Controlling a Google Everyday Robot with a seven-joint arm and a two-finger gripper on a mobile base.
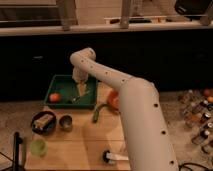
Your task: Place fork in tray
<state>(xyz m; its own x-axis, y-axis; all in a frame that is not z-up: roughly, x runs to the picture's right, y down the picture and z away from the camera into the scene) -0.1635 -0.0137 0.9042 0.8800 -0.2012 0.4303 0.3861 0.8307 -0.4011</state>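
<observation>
- While the arm reaches over the tray (61, 80), the gripper (82, 88) hangs low inside it; whether it grips anything, I cannot tell.
- A pale slim piece, likely a fork (76, 98), shows against the tray floor beside an orange ball (55, 97).

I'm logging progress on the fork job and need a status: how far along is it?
Nearly there, it seems. Done: the arm has carried the end effector over the dark-green tray. In hand: unclear; a pale slim piece by its tip, likely the fork, shows against the tray floor. Left: pulling back, after setting it down and letting go if that is not done yet. Whether it already touches the tray is unclear.
</observation>
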